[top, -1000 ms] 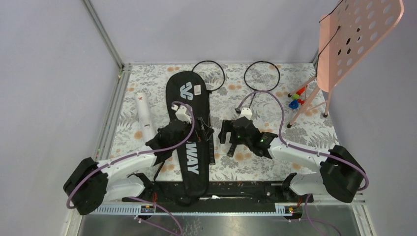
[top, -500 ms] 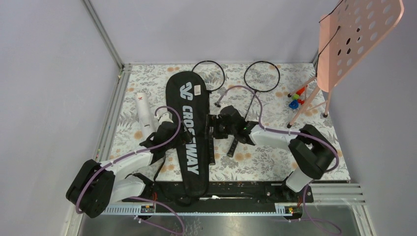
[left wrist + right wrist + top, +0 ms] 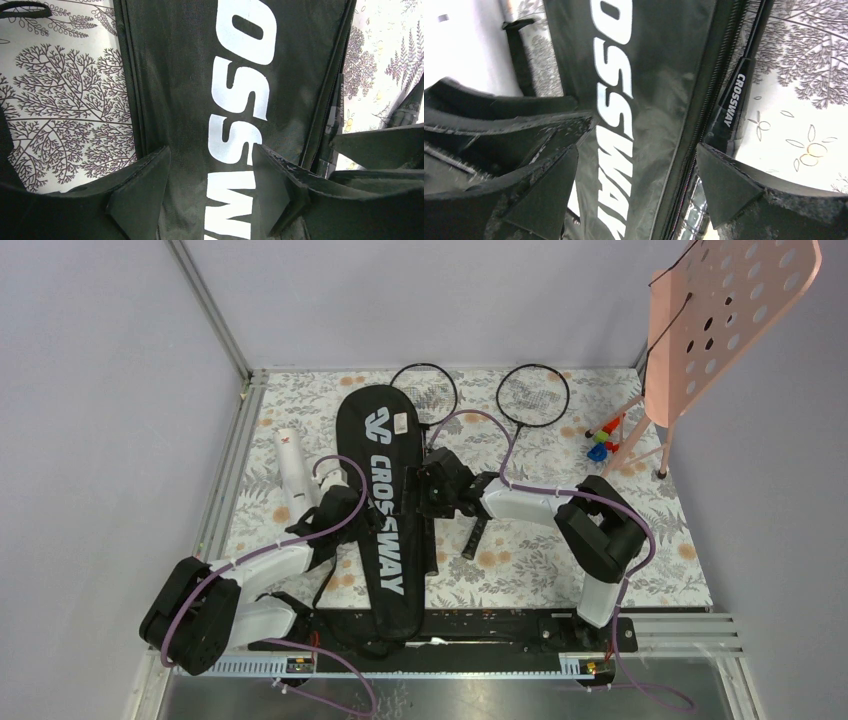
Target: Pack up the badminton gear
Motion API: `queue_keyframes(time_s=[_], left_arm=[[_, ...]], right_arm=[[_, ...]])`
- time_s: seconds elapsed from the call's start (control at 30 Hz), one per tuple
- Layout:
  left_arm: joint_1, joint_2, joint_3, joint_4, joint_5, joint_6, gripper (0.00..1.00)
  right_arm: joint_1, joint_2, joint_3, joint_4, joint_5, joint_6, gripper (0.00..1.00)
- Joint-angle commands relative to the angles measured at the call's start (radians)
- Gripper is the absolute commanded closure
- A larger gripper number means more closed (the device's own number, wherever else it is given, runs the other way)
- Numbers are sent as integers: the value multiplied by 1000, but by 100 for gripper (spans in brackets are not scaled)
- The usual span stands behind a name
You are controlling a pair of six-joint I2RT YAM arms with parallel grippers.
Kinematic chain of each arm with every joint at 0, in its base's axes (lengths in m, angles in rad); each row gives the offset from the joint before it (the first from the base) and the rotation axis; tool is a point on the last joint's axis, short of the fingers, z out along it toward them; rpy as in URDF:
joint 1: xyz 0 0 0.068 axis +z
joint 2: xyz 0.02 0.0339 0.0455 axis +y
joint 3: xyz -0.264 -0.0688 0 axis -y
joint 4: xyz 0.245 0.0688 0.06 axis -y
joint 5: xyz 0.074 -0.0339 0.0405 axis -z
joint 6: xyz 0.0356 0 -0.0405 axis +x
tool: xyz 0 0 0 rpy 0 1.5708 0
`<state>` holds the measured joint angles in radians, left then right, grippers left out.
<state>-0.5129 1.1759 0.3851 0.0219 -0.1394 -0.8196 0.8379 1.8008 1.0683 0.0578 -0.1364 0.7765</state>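
We see the black CROSSWAY bag (image 3: 380, 510) lying flat on the floral table (image 3: 620, 560), wide round end far from the arm bases, narrow end near them. Both grippers sit over its mid section.

The L gripper (image 3: 352, 512) comes in from the bag's left side. In its wrist view the jaws stand apart at a medium gap, not closed on anything. The bag fabric w/ the white lettering lies flat btwn the fingers (image 3: 140, 195), no fold pinched. We can't tell if the tips touch the cloth.

The R gripper (image 3: 437, 490) reaches in from the right, over the bag's right edge. Its jaws are wide. In its wrist view one finger is over the lettered face of the bag and the other finger (image 3: 734, 185) is past the zip, on the table side. Btwn them run the zip edge and the black handle of the first racket (image 3: 435, 390), which lies just beside the bag and outside it. That racket's round head is at the far edge, next to the bag's wide end.

The second racket (image 3: 533, 395) lies further right, its handle angled toward the R arm, apart from both sets of jaws. The white tube (image 3: 293, 472) lies left of the bag, near the L arm, not btwn any fingers.

Far right: pink perforated board (image 3: 730, 310) on its stand, small coloured toys (image 3: 600, 445) beneath.
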Motion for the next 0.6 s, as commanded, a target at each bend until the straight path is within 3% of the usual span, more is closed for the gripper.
queue_keyframes(time_s=[0.0,0.17,0.37,0.57], left_arm=[[5,5,-6,-20,-10,-17,34],[5,-13,-31,-8,20,-25,34],[5,-18,-45,16,45,-29,34],[5,5,-45,33,61,-26,34]], right_arm=[[23,47,99,-169,172,37,4],[24,87,130,-171,184,53,4],[26,109,113,12,43,46,5],[27,54,32,182,6,34,6]])
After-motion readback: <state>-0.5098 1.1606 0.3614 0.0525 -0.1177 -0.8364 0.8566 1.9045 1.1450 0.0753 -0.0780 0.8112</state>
